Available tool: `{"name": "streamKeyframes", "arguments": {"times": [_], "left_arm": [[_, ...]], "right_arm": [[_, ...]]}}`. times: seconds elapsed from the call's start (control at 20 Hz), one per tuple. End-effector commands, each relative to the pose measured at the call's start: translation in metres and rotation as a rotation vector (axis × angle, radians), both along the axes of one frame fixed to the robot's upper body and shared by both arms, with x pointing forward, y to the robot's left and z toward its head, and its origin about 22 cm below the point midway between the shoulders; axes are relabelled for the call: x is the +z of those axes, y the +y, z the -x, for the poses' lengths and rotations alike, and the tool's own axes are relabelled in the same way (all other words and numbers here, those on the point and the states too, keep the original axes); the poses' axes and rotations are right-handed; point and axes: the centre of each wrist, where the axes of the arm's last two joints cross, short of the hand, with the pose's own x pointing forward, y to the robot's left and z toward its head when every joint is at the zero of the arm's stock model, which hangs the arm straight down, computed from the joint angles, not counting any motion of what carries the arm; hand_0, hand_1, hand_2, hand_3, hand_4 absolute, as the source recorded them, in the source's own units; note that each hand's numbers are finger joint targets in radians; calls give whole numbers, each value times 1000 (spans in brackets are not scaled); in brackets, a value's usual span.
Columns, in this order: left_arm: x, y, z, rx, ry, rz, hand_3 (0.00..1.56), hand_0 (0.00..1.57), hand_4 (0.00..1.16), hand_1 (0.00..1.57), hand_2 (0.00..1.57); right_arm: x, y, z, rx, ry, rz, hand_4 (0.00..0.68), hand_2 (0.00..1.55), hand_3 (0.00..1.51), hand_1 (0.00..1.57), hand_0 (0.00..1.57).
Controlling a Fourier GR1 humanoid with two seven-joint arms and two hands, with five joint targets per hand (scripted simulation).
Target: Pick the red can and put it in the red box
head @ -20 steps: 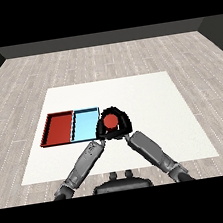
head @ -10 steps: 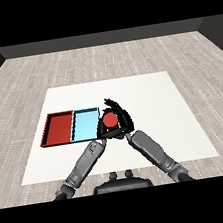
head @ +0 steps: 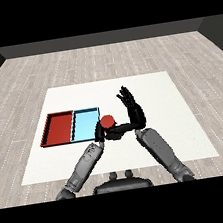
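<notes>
The red can (head: 107, 120) stands upright just right of the light blue tray (head: 85, 125), between my two hands. My left hand (head: 100, 133) is at the can's left and front side with its fingers curled round the can's body. My right hand (head: 132, 108) is to the can's right, open, its fingers straight and spread, pointing up and away; only its thumb reaches toward the can. The red tray (head: 59, 128) lies left of the blue one with nothing in it. The can's lower part is hidden behind the hands.
The two trays lie side by side at the left of the white table (head: 172, 99). Both grey forearms come in from the table's near edge. Bare table stretches to the right and behind the hands.
My right hand, curled round the can a second ago, has opened and its fingers have swung up and to the right. The can has stayed with the left hand beside the blue tray.
</notes>
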Motion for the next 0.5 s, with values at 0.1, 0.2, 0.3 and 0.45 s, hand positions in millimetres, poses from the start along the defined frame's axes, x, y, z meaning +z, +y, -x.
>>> {"name": "streamKeyframes", "arguments": {"times": [0.1, 0.2, 0.3, 0.45], "left_arm": [[2, 26, -12, 34, 5, 1, 1455, 1571, 1115, 1571, 1561], [14, 23, -25, 53, -23, -7, 1465, 1571, 1124, 1571, 1558], [20, 26, -1, 79, -20, -37, 1465, 1571, 1131, 1571, 1571], [16, 37, -7, 90, -62, -56, 1474, 1571, 1139, 1571, 1571]], "right_arm": [[35, -52, 8, -114, -81, -10, 0, 0, 0, 0, 0], [38, -54, 14, -100, -87, -59, 0, 0, 0, 0, 0], [29, -69, 27, -167, -76, -56, 0, 0, 0, 0, 0], [-2, -100, 27, -201, -39, -68, 0, 0, 0, 0, 0]]}}
